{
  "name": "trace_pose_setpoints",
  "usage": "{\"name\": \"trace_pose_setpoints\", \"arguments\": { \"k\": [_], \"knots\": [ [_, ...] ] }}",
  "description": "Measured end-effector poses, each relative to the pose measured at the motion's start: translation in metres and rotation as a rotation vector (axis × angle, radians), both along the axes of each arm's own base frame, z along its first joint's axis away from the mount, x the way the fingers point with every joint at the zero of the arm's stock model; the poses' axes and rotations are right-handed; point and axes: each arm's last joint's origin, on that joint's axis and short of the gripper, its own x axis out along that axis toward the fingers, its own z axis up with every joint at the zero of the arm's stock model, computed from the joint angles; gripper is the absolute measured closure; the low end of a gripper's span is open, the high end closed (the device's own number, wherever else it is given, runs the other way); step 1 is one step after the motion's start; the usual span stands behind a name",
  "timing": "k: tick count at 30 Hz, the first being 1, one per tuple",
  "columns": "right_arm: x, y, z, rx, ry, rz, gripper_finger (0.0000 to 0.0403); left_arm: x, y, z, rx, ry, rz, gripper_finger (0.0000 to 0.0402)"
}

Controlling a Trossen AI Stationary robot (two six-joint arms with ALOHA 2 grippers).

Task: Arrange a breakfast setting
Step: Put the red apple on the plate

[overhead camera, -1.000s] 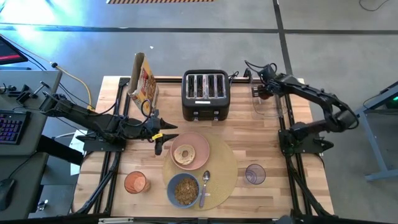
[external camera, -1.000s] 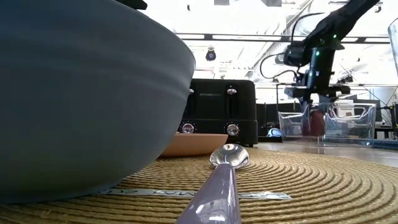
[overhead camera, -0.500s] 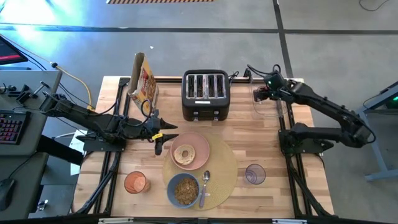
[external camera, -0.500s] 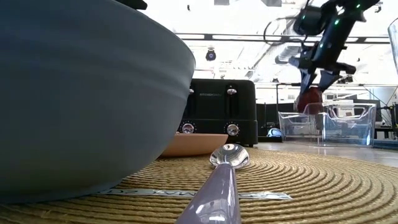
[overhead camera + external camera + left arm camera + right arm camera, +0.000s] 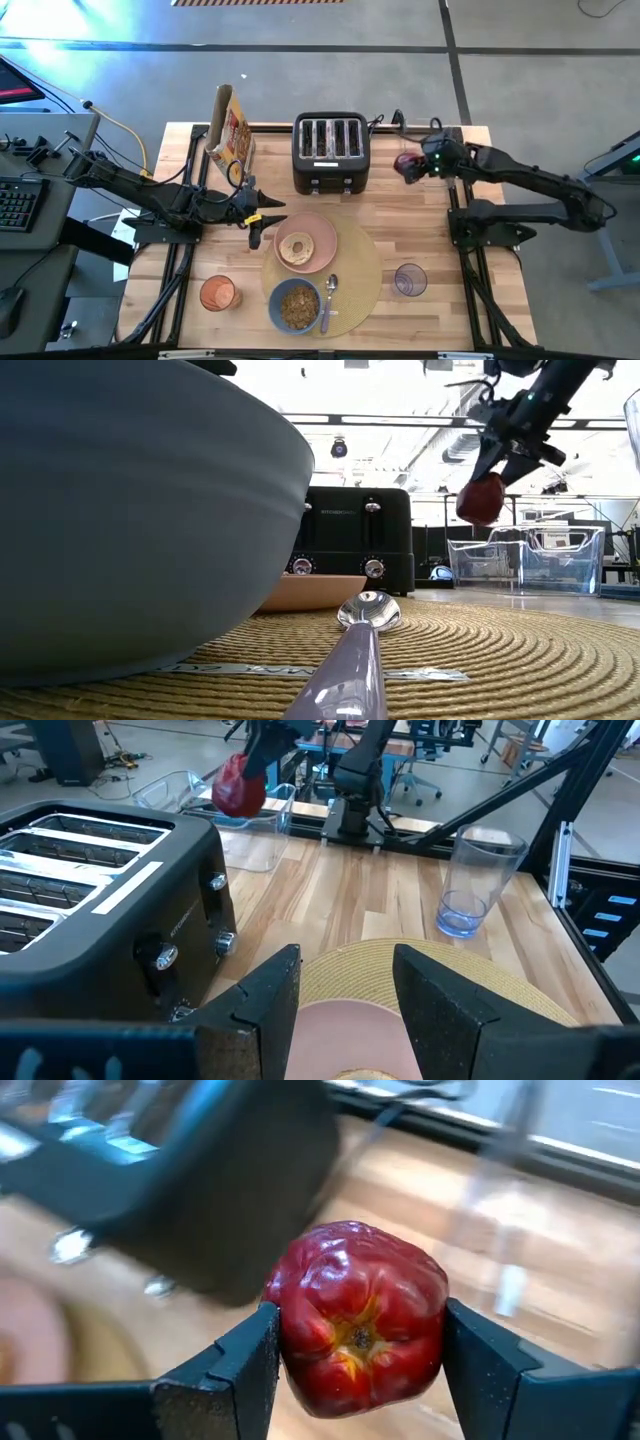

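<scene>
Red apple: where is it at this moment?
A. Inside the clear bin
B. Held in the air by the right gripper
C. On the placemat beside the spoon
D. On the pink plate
B: the right gripper's fingers clamp the red apple on both sides, and it hangs clear of the table.

Two dark jointed arms (image 5: 150, 190), black cabling

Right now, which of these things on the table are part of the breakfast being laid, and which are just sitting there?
Part of the breakfast:
placemat
pink plate
bagel
blue bowl
spoon
orange cup
glass
red apple, held by the right gripper

Just sitting there:
toaster
cereal box
clear bin
</scene>
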Motion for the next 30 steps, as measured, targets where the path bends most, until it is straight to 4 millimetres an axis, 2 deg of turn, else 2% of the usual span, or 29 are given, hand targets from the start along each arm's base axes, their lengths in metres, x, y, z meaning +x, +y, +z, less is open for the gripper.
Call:
{"name": "trace_pose_setpoints", "arguments": {
  "k": [6,11,30],
  "knots": [
    [0.022,0.025,0.003,0.006,-0.090,0.181,0.0201,0.000,0.000,0.000,0.000,0.000,0.000,0.0251],
    [0.046,0.045,-0.002,0.008,-0.123,0.305,0.0201,0.000,0.000,0.000,0.000,0.000,0.000,0.0251],
    [0.135,0.106,-0.045,-0.009,-0.253,0.543,0.0201,0.000,0.000,0.000,0.000,0.000,0.000,0.0251]
  ]
}}
